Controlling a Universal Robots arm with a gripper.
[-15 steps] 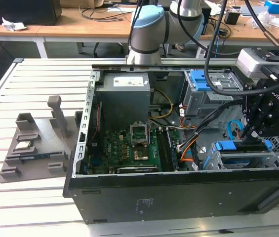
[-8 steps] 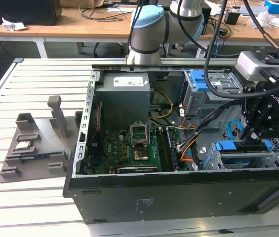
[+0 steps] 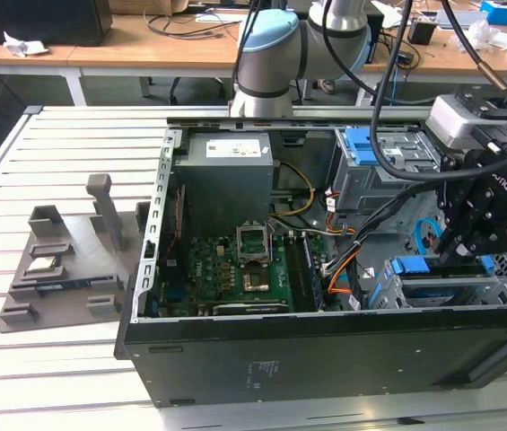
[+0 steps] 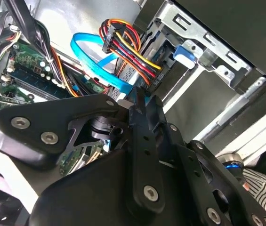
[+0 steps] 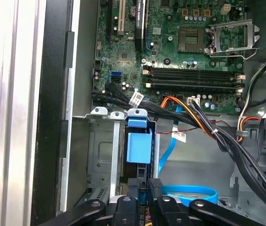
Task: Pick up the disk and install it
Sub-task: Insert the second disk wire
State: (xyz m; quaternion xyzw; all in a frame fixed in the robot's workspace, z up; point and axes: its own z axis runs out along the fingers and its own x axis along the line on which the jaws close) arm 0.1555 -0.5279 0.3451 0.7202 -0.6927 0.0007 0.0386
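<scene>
Lab room, wooden desks with cables and boxes along the back. In front, a slatted white bench (image 3: 65,359) carried an open black computer case (image 3: 325,359) lying on its side, interior facing up. All positions below taken from the case.

Outside the case, on the exterior view's left, a grey plastic fixture (image 3: 65,265) with upright posts sat on the bench, just beside the case wall. Inside the case: grey power supply box (image 3: 228,175) at the far side, green motherboard (image 3: 235,269) nearer the front, with an open processor socket (image 5: 229,37) and memory slots (image 5: 191,77) in the first wrist view. A metal drive cage (image 3: 388,175) with a blue latch piece (image 3: 361,144) stood at the far corner on the exterior view's right.

The arm reached down into the case at the exterior view's right end. The tool (image 3: 468,251) hung low over the near drive bay, its black linkage crowding the foreground in both wrist views. Tool looked clenched: fingers (image 5: 155,186) drawn close together in the first wrist view, pinching a thin dark edge down in the bay; what exactly they pinched, cannot tell for certain.

The disk (image 3: 441,285) lay in that near bay, inside the case at the front corner, directly beneath the tool, silver body with blue carrier bracket (image 3: 412,266) showing at its end. In the first wrist view the blue bracket tab (image 5: 139,143) sat slotted between the bay's metal rails. A light blue data cable (image 5: 189,193) looped just beside the bay; bundled orange, red and black wires (image 4: 128,44) ran from the motherboard side toward the cage.
</scene>
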